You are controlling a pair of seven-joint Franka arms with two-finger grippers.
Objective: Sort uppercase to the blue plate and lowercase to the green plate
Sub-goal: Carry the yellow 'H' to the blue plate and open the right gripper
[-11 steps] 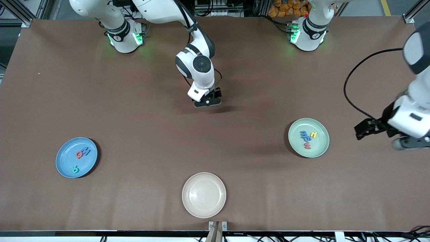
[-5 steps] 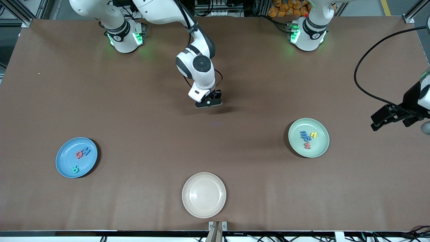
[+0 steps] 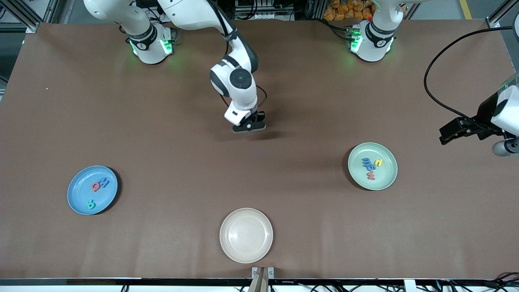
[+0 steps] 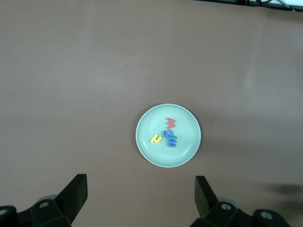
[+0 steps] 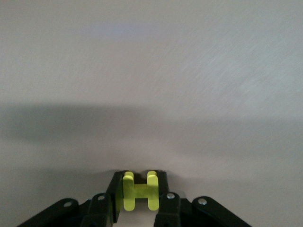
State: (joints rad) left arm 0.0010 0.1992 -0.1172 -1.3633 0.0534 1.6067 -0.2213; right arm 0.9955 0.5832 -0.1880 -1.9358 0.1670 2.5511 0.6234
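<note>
My right claw (image 5: 140, 189) pinches the yellow H (image 5: 140, 196) over bare table; I should carry it level to the blue plate (image 3: 77, 202). My left claw (image 4: 141, 198) waits, wide open.

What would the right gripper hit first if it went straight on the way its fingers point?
Probably just the bare table. The right gripper, shut on the yellow H, points down at plain brown surface; no plate or other letter shows ahead.
</note>
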